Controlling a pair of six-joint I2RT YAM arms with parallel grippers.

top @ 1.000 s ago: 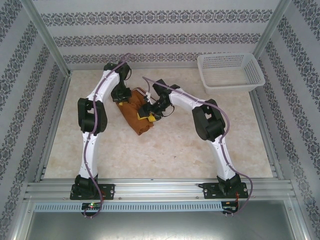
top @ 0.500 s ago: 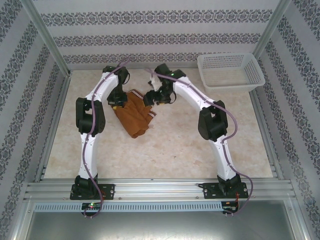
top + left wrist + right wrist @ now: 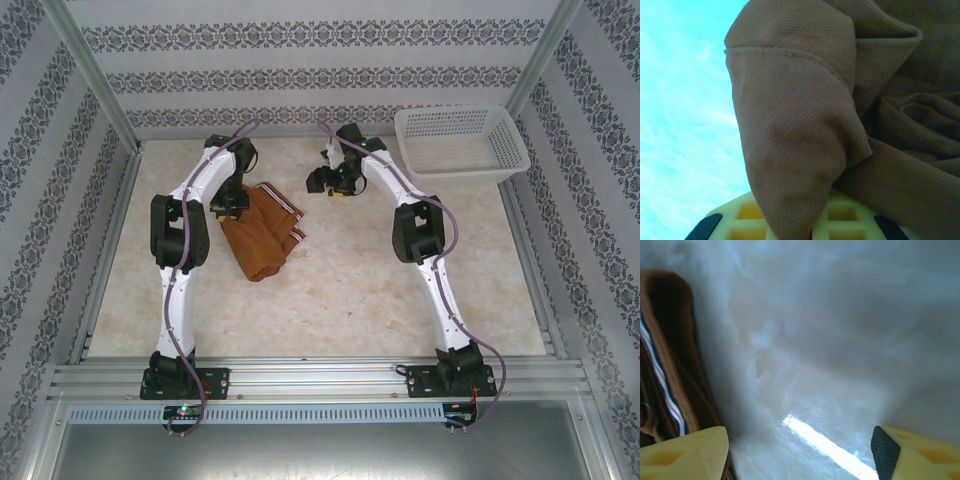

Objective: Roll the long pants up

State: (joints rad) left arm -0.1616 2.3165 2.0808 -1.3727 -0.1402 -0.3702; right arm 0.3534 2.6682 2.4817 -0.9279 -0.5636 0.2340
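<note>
Left end effector (image 3: 795,227) is clamped on the long pants (image 3: 262,238), with its tips buried in cloth. We see right end effector (image 3: 800,450) wide open and empty above the surface (image 3: 840,340); the pants are cut off at the frame edge.

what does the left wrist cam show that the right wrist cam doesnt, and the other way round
Left wrist: a hemmed fold of the long pants pinched in the shut left gripper, cloth bunched behind. Right wrist: the open right gripper over bare table, with the striped waistband lining at the left edge. Both: rust-brown cloth and yellow fingers.
</note>
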